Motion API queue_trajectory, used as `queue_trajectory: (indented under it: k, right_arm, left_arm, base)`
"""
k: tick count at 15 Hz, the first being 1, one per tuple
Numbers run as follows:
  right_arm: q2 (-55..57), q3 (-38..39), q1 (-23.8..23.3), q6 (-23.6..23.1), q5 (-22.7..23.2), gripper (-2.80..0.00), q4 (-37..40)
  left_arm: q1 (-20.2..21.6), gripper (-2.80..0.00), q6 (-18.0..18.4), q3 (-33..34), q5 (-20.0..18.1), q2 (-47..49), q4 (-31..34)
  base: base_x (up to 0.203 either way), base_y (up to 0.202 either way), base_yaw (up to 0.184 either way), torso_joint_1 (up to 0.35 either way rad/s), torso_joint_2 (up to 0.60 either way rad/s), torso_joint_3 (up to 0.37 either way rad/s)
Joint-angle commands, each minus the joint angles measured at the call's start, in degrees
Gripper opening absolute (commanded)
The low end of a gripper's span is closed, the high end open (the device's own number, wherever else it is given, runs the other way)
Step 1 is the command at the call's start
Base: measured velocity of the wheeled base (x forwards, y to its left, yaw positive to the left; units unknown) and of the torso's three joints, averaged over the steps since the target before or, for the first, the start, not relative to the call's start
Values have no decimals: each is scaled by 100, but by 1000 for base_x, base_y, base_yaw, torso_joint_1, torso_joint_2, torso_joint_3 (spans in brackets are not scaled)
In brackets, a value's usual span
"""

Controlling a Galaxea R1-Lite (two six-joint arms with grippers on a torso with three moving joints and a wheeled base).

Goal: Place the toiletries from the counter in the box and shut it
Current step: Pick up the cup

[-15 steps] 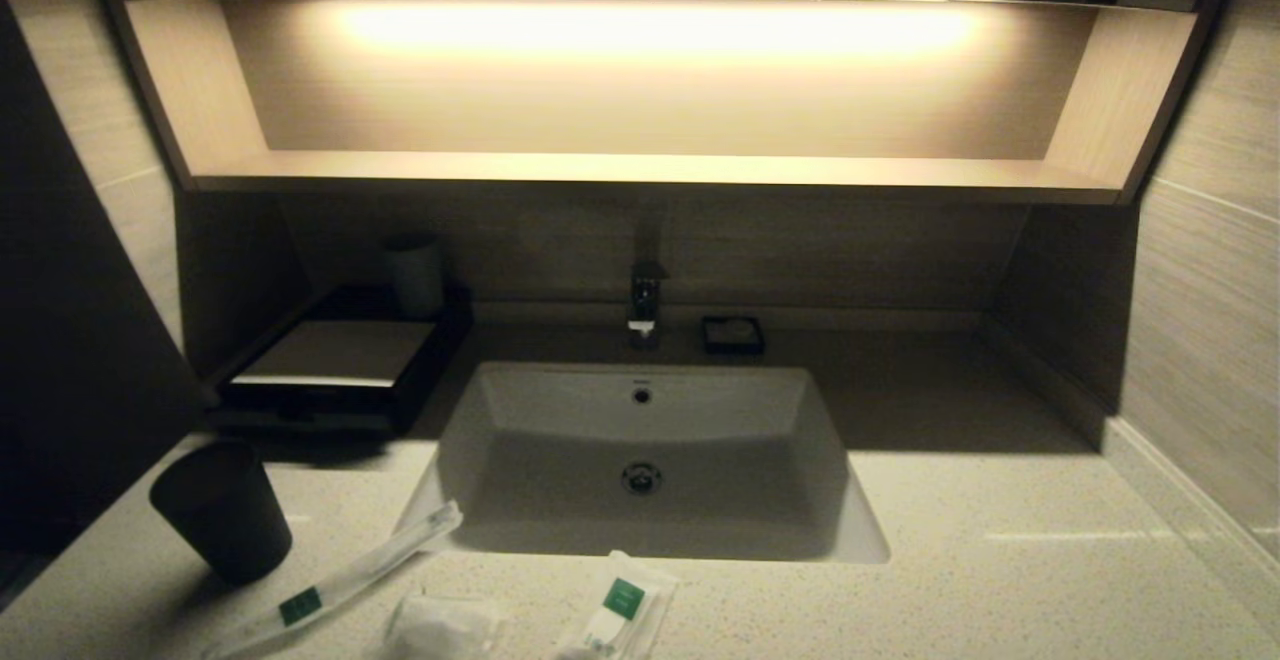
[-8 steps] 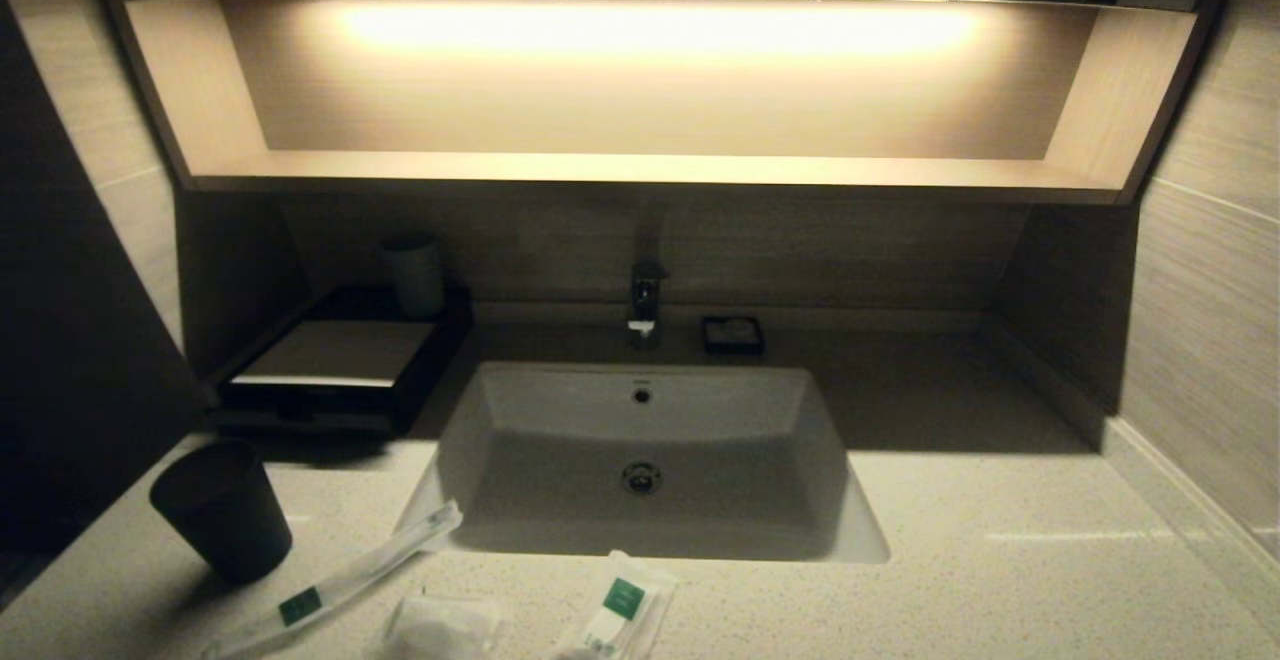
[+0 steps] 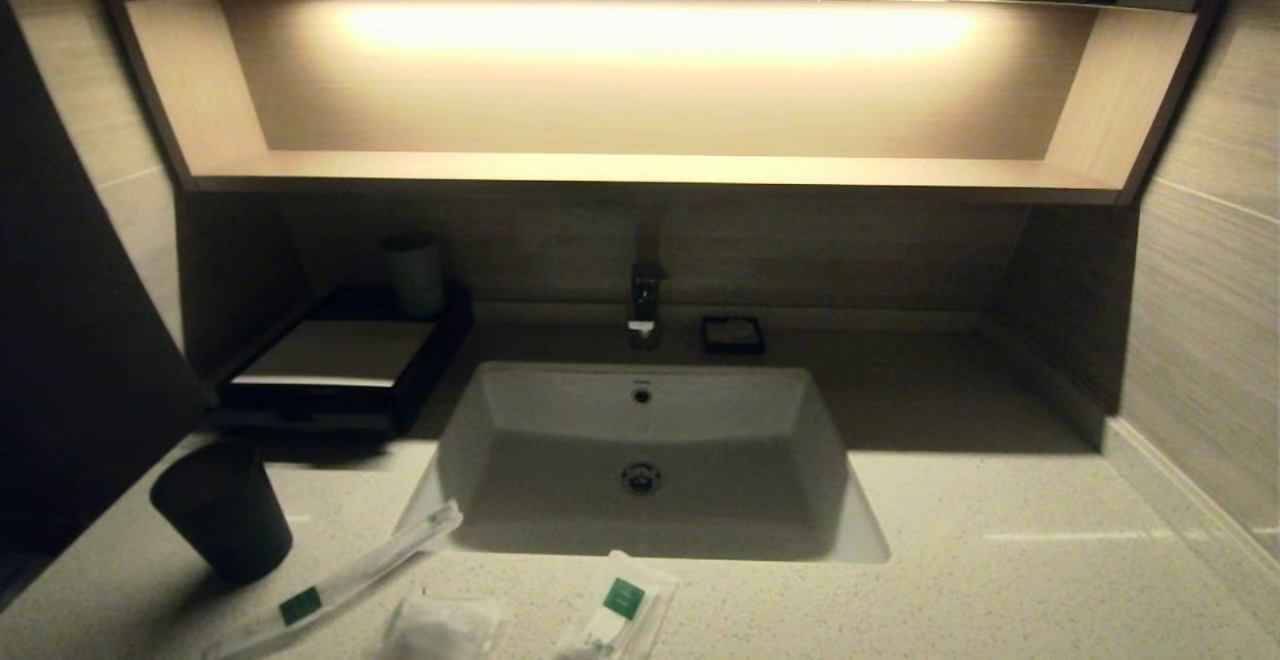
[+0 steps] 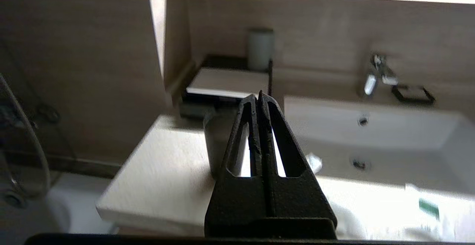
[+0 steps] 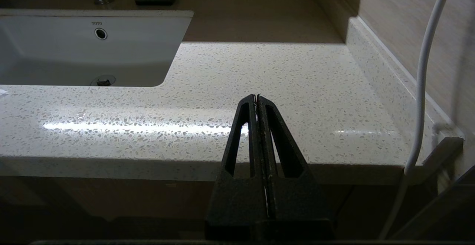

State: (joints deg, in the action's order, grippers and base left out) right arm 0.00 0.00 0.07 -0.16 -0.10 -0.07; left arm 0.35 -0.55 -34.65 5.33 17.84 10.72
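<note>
Left gripper (image 4: 258, 98) pressed together, empty, off the counter's (image 4: 163, 170) front corner, facing the dark cup (image 4: 217, 144).

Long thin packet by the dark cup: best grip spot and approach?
Take the long thin packet from above, near its middle just past the green label, jaws across its narrow width. It lies flat and diagonal on the counter; the dark cup crowds its left.

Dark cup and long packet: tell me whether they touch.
Apart. The head view shows bare counter between the dark cup and the long packet.
</note>
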Motion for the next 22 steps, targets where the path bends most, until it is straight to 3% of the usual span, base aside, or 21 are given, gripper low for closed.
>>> queue_trajectory:
  k: [1, 3, 6, 10, 15, 22]
  right_arm:
    - [0, 9, 1, -2, 2, -280, -1]
    - [0, 9, 1, -2, 1, -280, -1]
    - [0, 9, 1, -2, 2, -280, -1]
    - [0, 9, 1, -2, 2, -280, -1]
    - [0, 9, 1, -2, -7, -280, -1]
    - [0, 9, 1, -2, 2, -280, -1]
  left_arm:
    - [32, -280, 4, -425, 261, 1162, -6]
    - [45, -280, 24, -663, 684, 1907, -39]
    - [52, -280, 31, -1108, 927, 2751, 60]
    - [53, -280, 37, -1454, 959, 3590, 280]
    - [52, -280, -118, -2029, 892, 3805, 2043]
    - [52, -280, -146, -1751, 882, 3835, 2001]
  base:
    - [0, 0, 0, 0, 0, 0]
    - [0, 0, 0, 0, 0, 0]
    - [0, 0, 0, 0, 0, 0]
    - [0, 0, 0, 0, 0, 0]
    - [0, 0, 0, 0, 0, 0]
    - [0, 0, 0, 0, 0, 0]
